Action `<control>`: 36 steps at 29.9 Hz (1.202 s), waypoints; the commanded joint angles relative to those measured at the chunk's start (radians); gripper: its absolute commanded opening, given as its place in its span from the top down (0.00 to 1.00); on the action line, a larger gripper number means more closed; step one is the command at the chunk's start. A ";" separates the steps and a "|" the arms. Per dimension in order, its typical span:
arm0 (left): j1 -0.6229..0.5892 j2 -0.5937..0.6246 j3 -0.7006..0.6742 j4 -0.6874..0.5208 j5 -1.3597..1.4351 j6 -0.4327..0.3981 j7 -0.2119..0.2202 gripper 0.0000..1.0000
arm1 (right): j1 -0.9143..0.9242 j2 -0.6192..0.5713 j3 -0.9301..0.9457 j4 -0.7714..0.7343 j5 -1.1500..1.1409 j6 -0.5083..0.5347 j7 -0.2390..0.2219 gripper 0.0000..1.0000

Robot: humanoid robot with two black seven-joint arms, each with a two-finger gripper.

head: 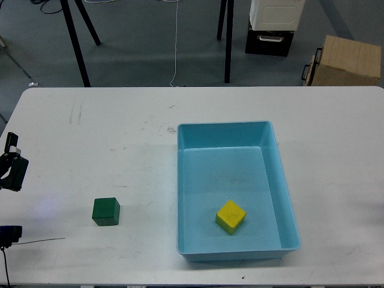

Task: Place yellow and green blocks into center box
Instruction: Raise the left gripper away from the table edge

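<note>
A green block (105, 211) sits on the white table (108, 132) at the front left, apart from everything else. A yellow block (230, 216) lies inside the light blue box (281, 174), near its front wall. My left gripper (8, 157) shows only partly at the left edge, well left of and a little behind the green block. One finger is visible, so I cannot tell whether it is open or shut. It holds nothing that I can see. My right gripper is out of view.
A small black part of my left arm, with a thin cable (11, 234), shows at the front left edge of the table. Beyond the table's far edge stand black tripod legs (77, 42), a white and black cabinet (273, 24) and a wooden cabinet (351, 60) on the floor.
</note>
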State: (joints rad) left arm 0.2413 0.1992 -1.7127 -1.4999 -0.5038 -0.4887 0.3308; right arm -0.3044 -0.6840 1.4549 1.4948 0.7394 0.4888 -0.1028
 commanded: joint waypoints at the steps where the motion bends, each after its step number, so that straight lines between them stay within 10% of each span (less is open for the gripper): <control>1: -0.048 0.063 -0.010 0.099 -0.018 0.000 0.007 0.00 | -0.001 -0.005 -0.004 0.004 0.000 0.000 0.000 0.01; 9: -0.145 0.182 0.007 0.064 -0.116 0.000 -0.001 0.00 | -0.010 0.026 -0.005 0.018 -0.003 0.000 0.000 0.01; 26: -0.256 0.888 0.264 -0.128 0.163 0.000 -0.006 0.00 | -0.042 0.155 0.013 0.056 -0.092 0.000 0.000 0.01; 36: -0.860 0.942 0.937 -0.099 0.343 0.100 -0.006 0.00 | -0.058 0.179 0.013 0.056 -0.092 0.000 0.000 0.01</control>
State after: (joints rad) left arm -0.4010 1.1715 -1.0222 -1.6152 -0.2028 -0.4394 0.3237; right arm -0.3600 -0.5069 1.4682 1.5508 0.6476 0.4887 -0.1027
